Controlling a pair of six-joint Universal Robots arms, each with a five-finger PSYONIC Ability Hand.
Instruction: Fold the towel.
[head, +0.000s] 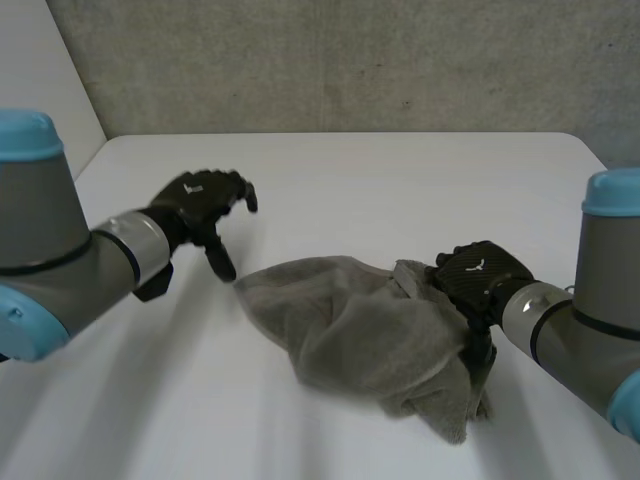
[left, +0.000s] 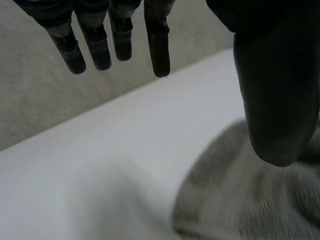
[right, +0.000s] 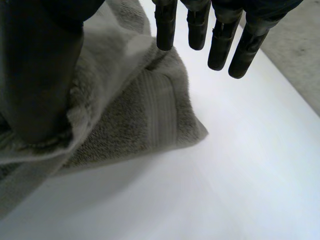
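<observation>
Grey towel lies bunched in a heap on white table, no neat fold yet, so task looks barely begun. L hand: fingers straight, holding nothing, towel edge just under its thumb. R hand: fingers straight too, thumb against towel's other side, fingertips off it. Still to do: flatten, then fold.

Straight-fingered, the left robot hand hangs over towel and table.

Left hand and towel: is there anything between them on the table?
Nothing: in the left wrist view, only bare table lies between the fingers of the left hand and the towel.
</observation>
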